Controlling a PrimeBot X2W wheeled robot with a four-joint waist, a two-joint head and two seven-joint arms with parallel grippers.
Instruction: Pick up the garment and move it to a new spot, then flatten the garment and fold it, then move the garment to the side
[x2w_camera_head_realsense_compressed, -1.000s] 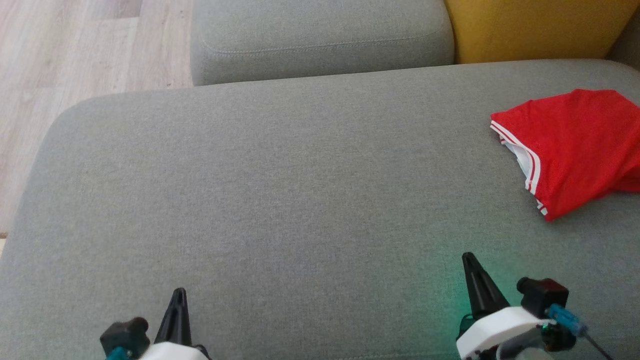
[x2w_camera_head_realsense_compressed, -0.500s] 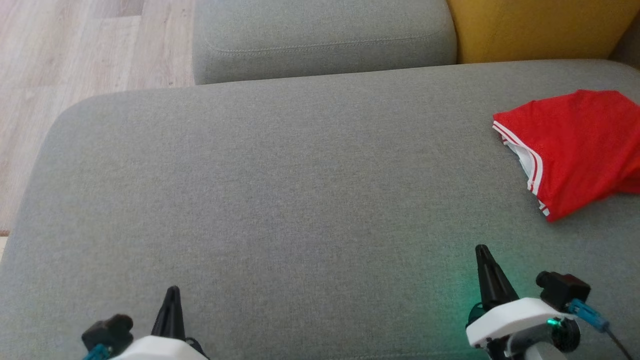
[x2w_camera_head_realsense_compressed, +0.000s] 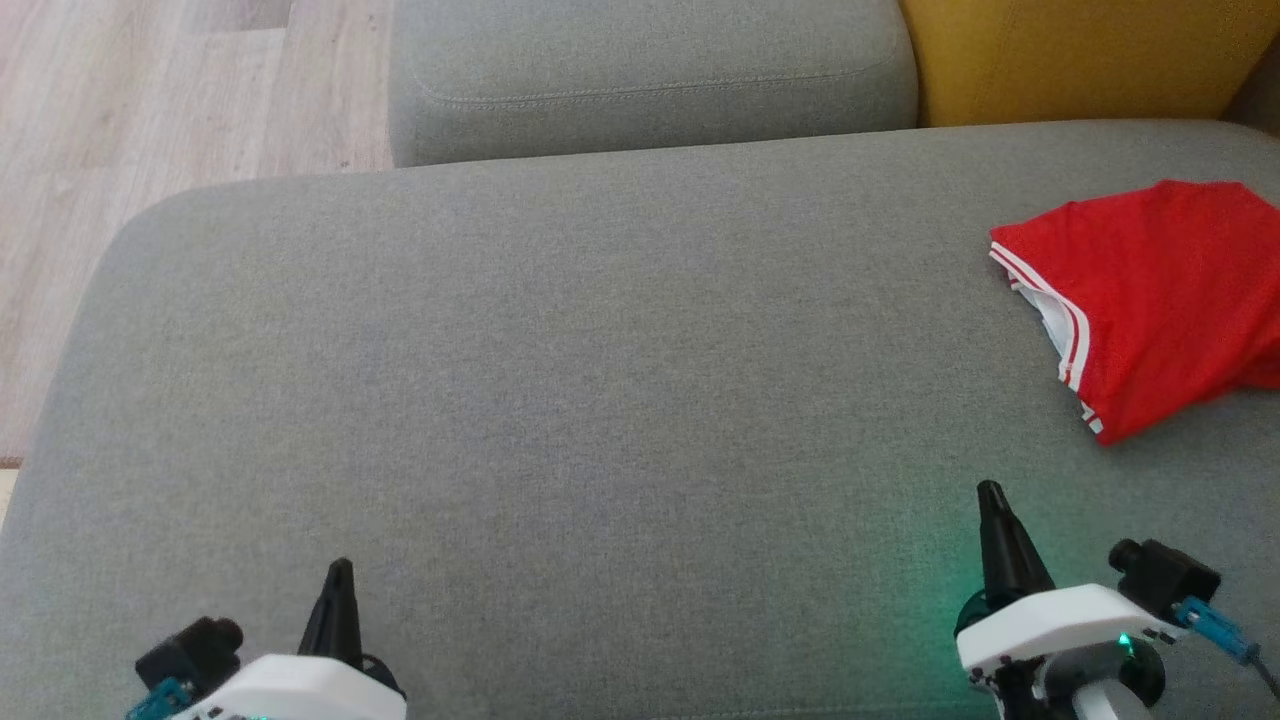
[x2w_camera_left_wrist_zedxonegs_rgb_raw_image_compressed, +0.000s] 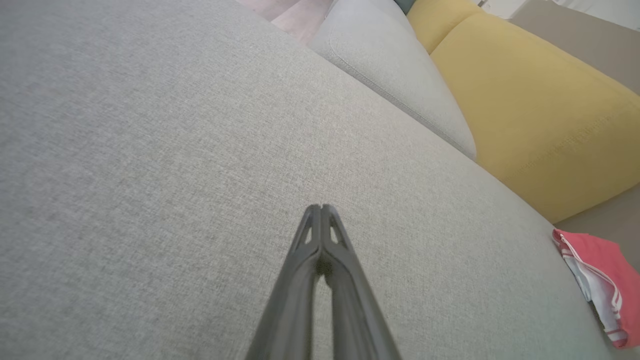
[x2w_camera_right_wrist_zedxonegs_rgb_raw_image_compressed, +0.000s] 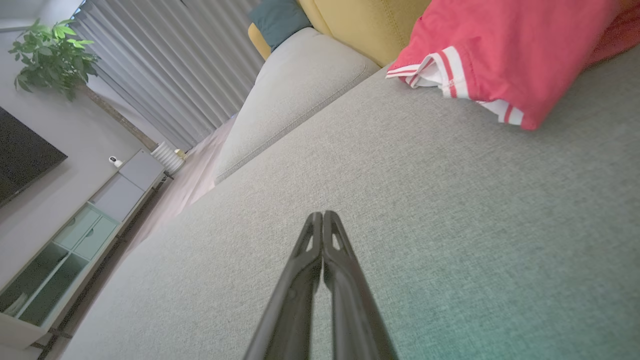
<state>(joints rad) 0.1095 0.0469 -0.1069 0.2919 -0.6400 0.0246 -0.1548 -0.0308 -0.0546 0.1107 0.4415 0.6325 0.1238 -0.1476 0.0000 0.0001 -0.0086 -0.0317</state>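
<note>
**tinker_01:** Trying to work out how far along this one is. Got a wide grey sofa seat (x2w_camera_head_realsense_compressed: 560, 400) as the work surface, a grey back cushion (x2w_camera_head_realsense_compressed: 650, 70) and a yellow cushion (x2w_camera_head_realsense_compressed: 1080, 55) behind it, plus some pale wood floor (x2w_camera_head_realsense_compressed: 150, 100) off to the left.

**foldbot_fan:** Look far right. Spotted the garment (x2w_camera_head_realsense_compressed: 1170, 290) there, lying on the seat in front of the yellow cushion and running off the edge of the head view. Looks doubled over into a compact red bundle, with striped trim and a bit of white sleeve peeking out on its left side. Can't make out any print from here.

**tinker_01:** And the arms?

**foldbot_fan:** Left gripper (x2w_camera_head_realsense_compressed: 338, 575) low at the near left, pinched fully together, carrying nothing. Same for the right gripper (x2w_camera_head_realsense_compressed: 992, 495): tips pressed tight, empty, over bare seat, near the garment's closest corner but not touching.

**tinker_01:** So, done?

**foldbot_fan:** Pretty much, judging by the layout. Seems folded and parked at the side already. Not super tidy, so maybe some squaring-up left. Can't rule out the other reading either: could be a bundle waiting for its first pick.
</note>
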